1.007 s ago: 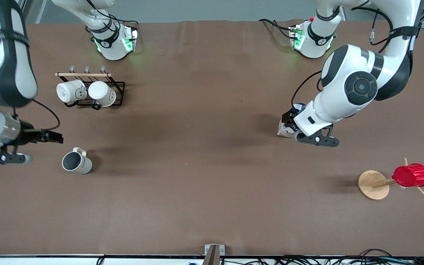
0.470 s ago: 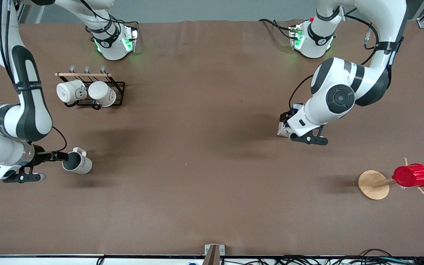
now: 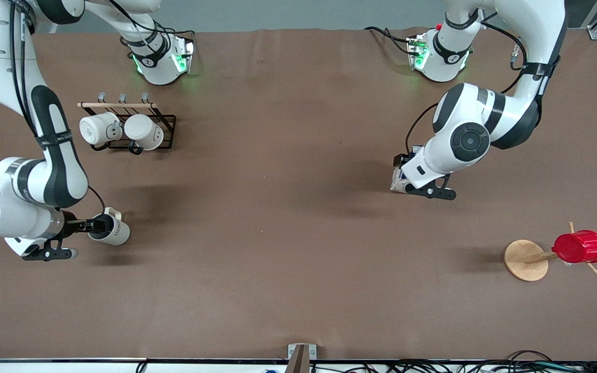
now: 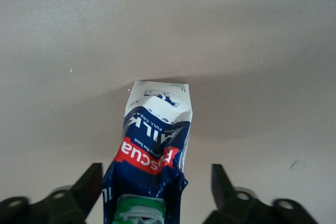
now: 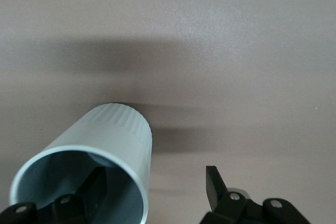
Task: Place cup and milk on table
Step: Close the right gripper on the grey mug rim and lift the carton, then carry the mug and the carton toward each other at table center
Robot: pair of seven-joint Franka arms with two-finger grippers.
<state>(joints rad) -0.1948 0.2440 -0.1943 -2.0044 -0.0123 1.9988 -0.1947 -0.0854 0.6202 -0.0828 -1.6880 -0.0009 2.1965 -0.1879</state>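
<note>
The cream-white cup (image 3: 114,231) stands on the brown table (image 3: 288,233) toward the right arm's end. My right gripper (image 3: 96,224) is open at its rim. In the right wrist view one finger (image 5: 97,184) is inside the cup (image 5: 105,140) and the other finger (image 5: 214,184) is outside, with the wall between them. The milk (image 3: 398,180) stands on the table toward the left arm's end, mostly hidden by the left arm. My left gripper (image 3: 406,176) is open around it. In the left wrist view the carton (image 4: 155,140) sits between the fingers (image 4: 89,187).
A black wire rack (image 3: 166,120) with two white mugs (image 3: 100,129) stands farther from the front camera than the cup. A wooden peg stand (image 3: 525,260) holding a red ribbed cup (image 3: 580,246) is near the left arm's end.
My right gripper came down to the cup and one finger went into its mouth. My left arm drew in over the milk; the carton stayed where it was.
</note>
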